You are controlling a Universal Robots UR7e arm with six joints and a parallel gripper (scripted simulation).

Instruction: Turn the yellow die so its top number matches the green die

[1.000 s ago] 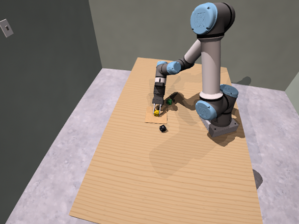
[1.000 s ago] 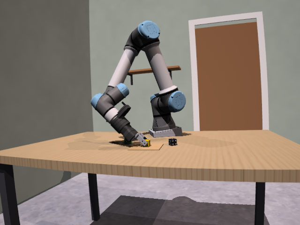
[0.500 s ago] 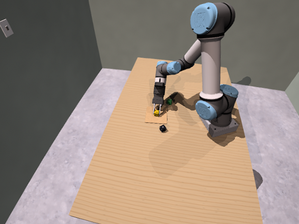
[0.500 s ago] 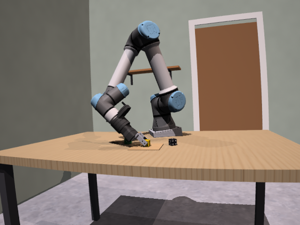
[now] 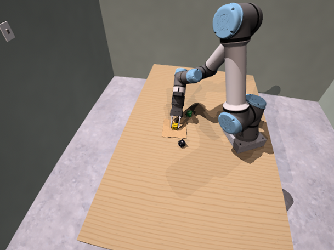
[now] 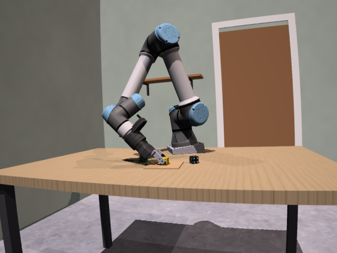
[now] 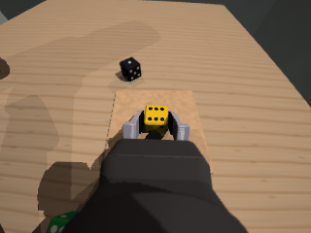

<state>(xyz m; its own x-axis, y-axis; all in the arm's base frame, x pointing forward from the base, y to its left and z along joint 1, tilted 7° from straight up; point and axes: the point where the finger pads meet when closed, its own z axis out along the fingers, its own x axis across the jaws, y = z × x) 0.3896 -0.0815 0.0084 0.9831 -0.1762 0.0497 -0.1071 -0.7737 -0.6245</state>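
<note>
The yellow die [image 5: 174, 125] rests on the tan mat [image 5: 174, 132], as also shown in the side view [image 6: 166, 160]. In the wrist view the yellow die [image 7: 156, 115] shows a six-pip face towards the camera, on the mat [image 7: 187, 104]. My gripper [image 7: 155, 117] is tilted low over the mat, one finger on each side of the die. A small gap shows at each finger, so it is open. The gripper also shows in the top and exterior views [image 5: 175, 123] [image 6: 161, 159]. The green die [image 5: 189, 113] lies on the table just behind the mat, in the arm's shadow; its top number is too small to read.
A black die [image 5: 181, 143] lies on the table just off the mat's front edge; it also shows in the side view [image 6: 194, 159] and the wrist view [image 7: 130, 68]. The robot base [image 5: 248, 140] stands to the right of the dice.
</note>
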